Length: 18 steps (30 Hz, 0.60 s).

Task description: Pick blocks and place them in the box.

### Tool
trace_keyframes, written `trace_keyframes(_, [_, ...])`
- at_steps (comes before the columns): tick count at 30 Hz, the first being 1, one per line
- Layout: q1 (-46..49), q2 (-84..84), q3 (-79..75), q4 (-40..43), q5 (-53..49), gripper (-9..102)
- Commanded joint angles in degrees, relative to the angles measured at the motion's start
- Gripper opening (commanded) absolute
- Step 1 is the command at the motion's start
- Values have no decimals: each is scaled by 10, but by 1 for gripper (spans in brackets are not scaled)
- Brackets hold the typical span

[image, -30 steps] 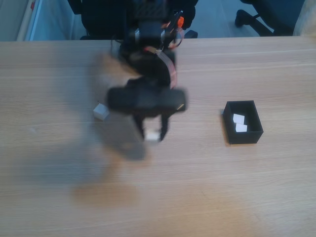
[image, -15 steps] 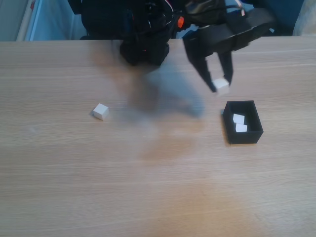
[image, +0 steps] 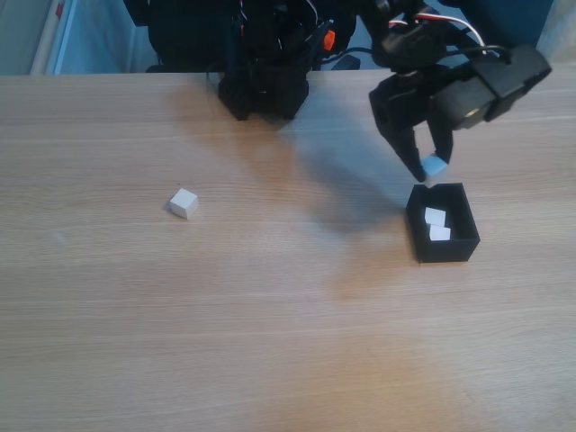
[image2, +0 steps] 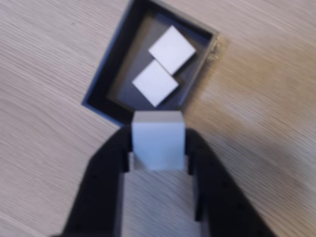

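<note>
Overhead, in the fixed view, the gripper (image: 430,169) hung above the wooden desk (image: 270,342), its jaws closed on a held block (image: 436,166) pinched between the two black fingertips. That cube sat in the air just above the far rim of the box (image: 445,247), clear of the desk. The arm reached in from the top of the picture, its dark base (image: 264,85) standing at the desk's far edge, with white and orange cables showing around its joints.

The box lay toward the right side of the desk in the fixed view, open top upward. Two white blocks rested on its floor, one (image: 436,216) a little farther from the camera than the other (image: 440,233), the pair touching or nearly so. A fourth lone block (image: 184,202) sat on the bare wood well apart, toward the left of the fixed view.

From the wrist view, the gripper (image2: 158,143) pointed down with the held block (image2: 158,140) clamped squarely between both black fingers (image2: 106,173), its pale face filling the gap between them. Directly past it lay the box (image2: 106,74), turned at an angle, and the near wall met the cube's upper edge in the picture. Inside were the two blocks, corner to corner, one (image2: 172,50) higher in the picture and one (image2: 155,83) nearer the jaws.
</note>
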Motion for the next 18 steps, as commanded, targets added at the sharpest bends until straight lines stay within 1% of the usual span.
trace_keyframes(1, [-11, -25, -56, -15, 10, 0])
trace_keyframes(6, [-18, -65, -97, -20, 15, 5])
trace_keyframes(11, [-15, -83, -113, -30, 0, 13])
trace_keyframes(16, [4, -76, -106, -11, 4, 14])
trace_keyframes(18, [15, -69, -105, 12, 5, 11])
